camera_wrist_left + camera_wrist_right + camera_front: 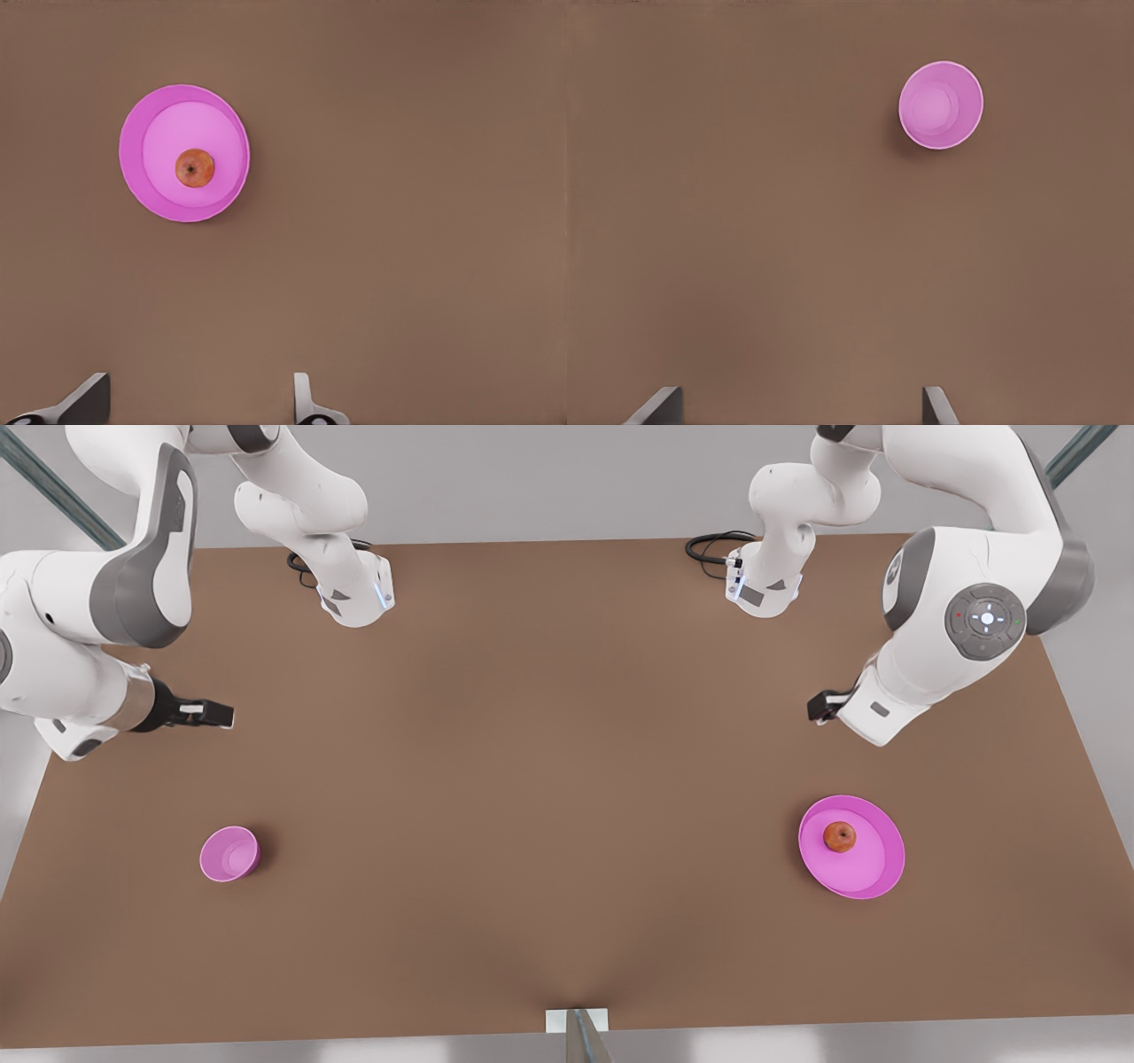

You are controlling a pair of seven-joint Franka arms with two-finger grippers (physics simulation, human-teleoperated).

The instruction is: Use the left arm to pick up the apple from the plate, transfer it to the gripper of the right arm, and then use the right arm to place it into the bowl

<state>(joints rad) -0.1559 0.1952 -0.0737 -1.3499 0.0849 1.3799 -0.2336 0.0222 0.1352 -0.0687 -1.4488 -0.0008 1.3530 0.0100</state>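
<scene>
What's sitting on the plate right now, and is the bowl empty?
The apple sits alone near the middle of the plate, hiding the patch beneath it. The bowl looks empty; its whole inside shows from above. The left gripper and right gripper hang open, away from both.

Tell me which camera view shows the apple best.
The left wrist view: it looks straight down on the apple, sitting on the pink plate, with its stem dimple visible. The front view shows the apple smaller, on the plate.
</scene>
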